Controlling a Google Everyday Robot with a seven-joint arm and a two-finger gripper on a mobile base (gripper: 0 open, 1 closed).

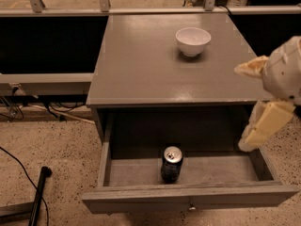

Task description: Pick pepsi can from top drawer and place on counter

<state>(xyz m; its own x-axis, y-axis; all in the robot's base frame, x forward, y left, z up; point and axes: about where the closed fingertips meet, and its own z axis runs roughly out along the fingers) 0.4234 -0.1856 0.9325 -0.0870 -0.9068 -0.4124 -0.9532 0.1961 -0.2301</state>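
Your gripper (pixel 242 108), at 3 o'clock, gapes empty; the pepsi can (pixel 171 164) stands at its 8 o'clock in the top drawer (pixel 188 197), below the counter (pixel 141 55).

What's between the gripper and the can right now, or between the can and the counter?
Nothing visible. The can stands alone in the open drawer, the open gripper hangs over the drawer's right side, and the white bowl sits far back on the counter, away from its front edge.

Robot lab: hand (pixel 242 108) at right, cables (pixel 10 108)
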